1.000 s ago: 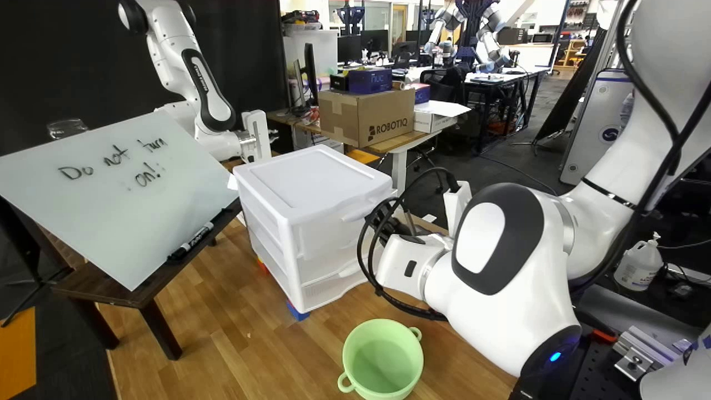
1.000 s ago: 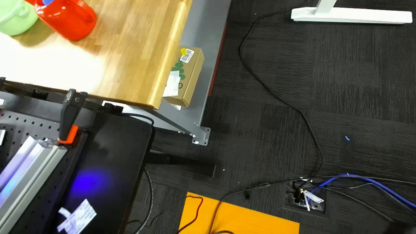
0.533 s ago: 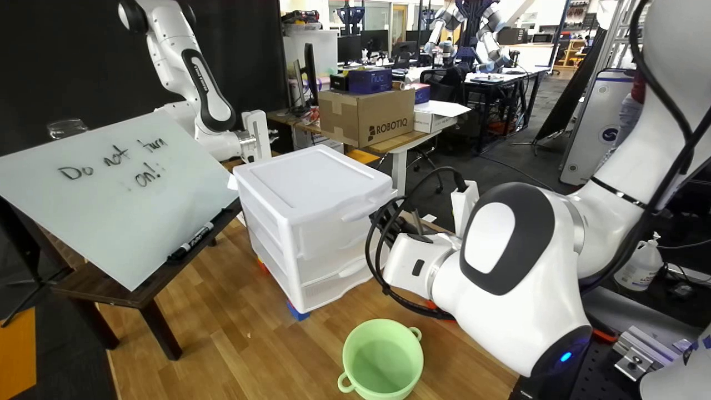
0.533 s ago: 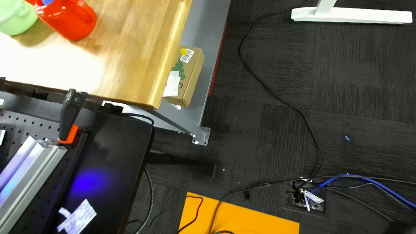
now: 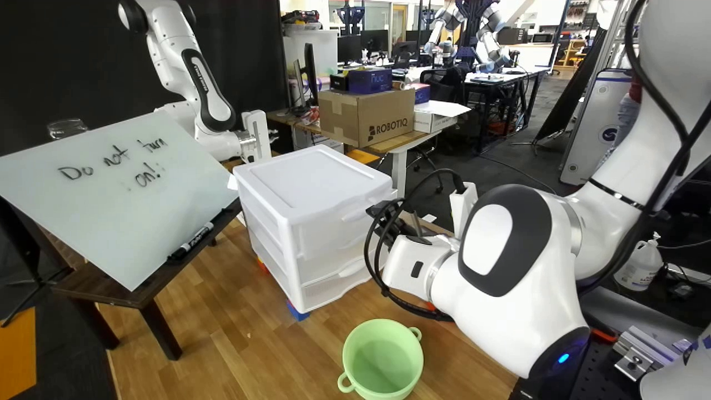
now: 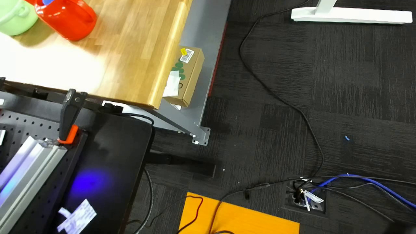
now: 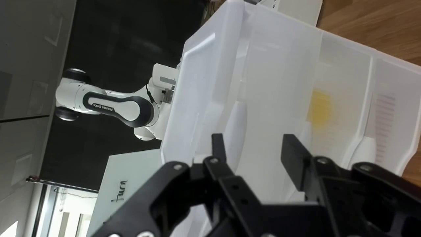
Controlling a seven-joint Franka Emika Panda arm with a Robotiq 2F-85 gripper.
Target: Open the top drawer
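Observation:
The white plastic drawer unit point(image 5: 316, 178) stands on the wooden table. Its top drawer point(image 5: 328, 233) is the translucent front just under the lid, with a white bulging handle point(image 7: 237, 131). It appears pushed in or nearly so. In the wrist view, which is turned sideways, my gripper point(image 7: 253, 140) has its black fingers spread with a gap between them. One finger overlaps the handle's edge in the picture, the opposite one lies over the drawer front further down; whether either touches cannot be told. In an exterior view cables partly cover the gripper point(image 5: 384, 215) beside the unit's front.
A green pot point(image 5: 383, 333) is on the table in front of the unit, with a red watering can point(image 6: 70, 21) near it. Beside the unit leans a whiteboard point(image 5: 100, 222) on a dark stand. Another arm point(image 5: 208, 103) stands behind. Black cables point(image 5: 367, 250) loop round my wrist.
My gripper has backed a little away from the unit, then edged slightly back toward it. Its fingers appear to have spread apart. The drawer unit has not visibly moved.

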